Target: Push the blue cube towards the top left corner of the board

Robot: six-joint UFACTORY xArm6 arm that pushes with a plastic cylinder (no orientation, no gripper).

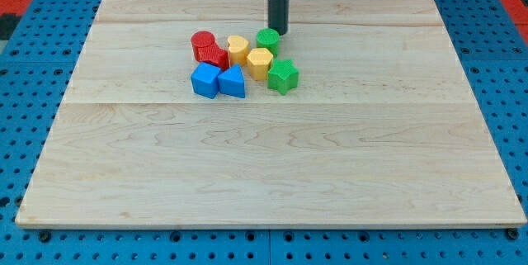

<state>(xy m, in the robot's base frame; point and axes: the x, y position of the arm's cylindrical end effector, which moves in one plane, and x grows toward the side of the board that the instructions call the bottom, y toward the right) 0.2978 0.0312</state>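
The blue cube [205, 79] sits at the left end of a tight cluster of blocks above the middle of the wooden board [272, 174]. A blue triangular block [233, 82] touches its right side. My tip [279, 32] is at the cluster's upper right, right beside a green round block [267, 39], well to the right of and above the blue cube. The rod comes down from the view's top edge.
Also in the cluster: a red round block [202, 44], a red block [216, 56], a yellow rounded block [238, 49], a yellow hexagonal block [260, 63], a green star-shaped block [283, 76]. A blue pegboard [25, 116] surrounds the board.
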